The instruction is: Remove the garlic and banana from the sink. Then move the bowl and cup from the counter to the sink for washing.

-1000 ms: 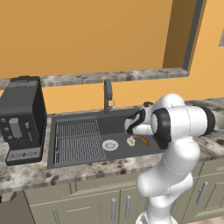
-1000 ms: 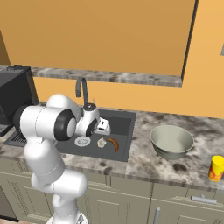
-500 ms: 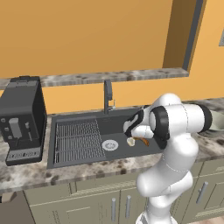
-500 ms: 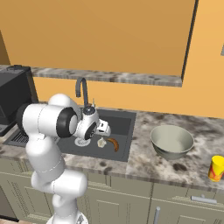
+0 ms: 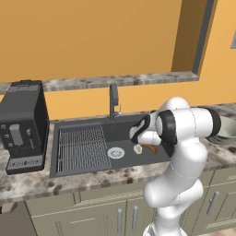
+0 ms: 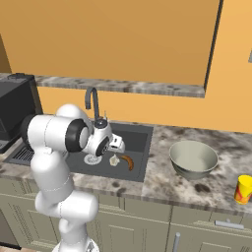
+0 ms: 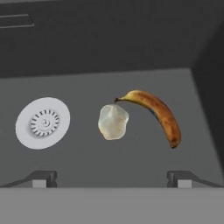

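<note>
The garlic [image 7: 113, 122] lies on your sink [image 7: 131, 162] floor between drain [image 7: 43, 123] and banana [image 7: 155, 114], gripper [image 7: 111, 178] wide open above it, while your right base view adds bowl [image 6: 193, 158] and cup [image 6: 243, 189] on the counter [image 6: 167, 183].

In your left base view the arm covers most of the banana [image 5: 150, 148] and bowl [image 5: 227, 130]; the picture's right edge cuts that bowl; the cup is out of view.
</note>
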Robot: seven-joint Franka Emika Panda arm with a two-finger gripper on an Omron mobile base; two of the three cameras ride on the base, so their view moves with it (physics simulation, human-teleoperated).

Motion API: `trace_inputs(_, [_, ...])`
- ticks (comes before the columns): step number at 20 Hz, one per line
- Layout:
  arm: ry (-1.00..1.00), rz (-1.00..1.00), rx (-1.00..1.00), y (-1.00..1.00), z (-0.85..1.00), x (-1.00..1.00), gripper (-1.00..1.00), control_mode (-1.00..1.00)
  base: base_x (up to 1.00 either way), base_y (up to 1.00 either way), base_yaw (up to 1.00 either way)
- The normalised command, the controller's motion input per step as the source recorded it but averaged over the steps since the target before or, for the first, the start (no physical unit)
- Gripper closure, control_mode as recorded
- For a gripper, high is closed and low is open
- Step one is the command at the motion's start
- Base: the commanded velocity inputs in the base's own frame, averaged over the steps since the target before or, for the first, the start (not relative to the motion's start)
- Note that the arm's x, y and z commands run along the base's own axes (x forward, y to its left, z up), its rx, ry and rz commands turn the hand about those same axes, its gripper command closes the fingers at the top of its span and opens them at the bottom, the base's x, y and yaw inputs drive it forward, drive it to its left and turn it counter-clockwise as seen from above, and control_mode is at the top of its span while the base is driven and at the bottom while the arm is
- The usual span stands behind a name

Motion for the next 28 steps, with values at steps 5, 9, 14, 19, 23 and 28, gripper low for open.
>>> trace_inputs(5, [0.00, 0.00, 0.00, 0.00, -0.06, 0.11, -1.00, -1.00, 0.00, 0.00, 0.00])
trace_inputs(9, [0.00, 0.00, 0.00, 0.00, -0.10, 0.07, -1.00, -1.00, 0.00, 0.00, 0.00])
trace_inputs(14, [0.00, -0.01, 0.00, 0.00, -0.13, 0.05, -1.00, -1.00, 0.00, 0.00, 0.00])
trace_inputs(19, [0.00, -0.01, 0.00, 0.00, -0.14, 0.02, -1.00, -1.00, 0.00, 0.00, 0.00])
trace_inputs(23, [0.00, -0.01, 0.00, 0.00, -0.14, 0.00, -1.00, -1.00, 0.00, 0.00, 0.00])
trace_inputs(28, [0.00, -0.01, 0.00, 0.00, -0.12, 0.00, -1.00, -1.00, 0.00, 0.00, 0.00])
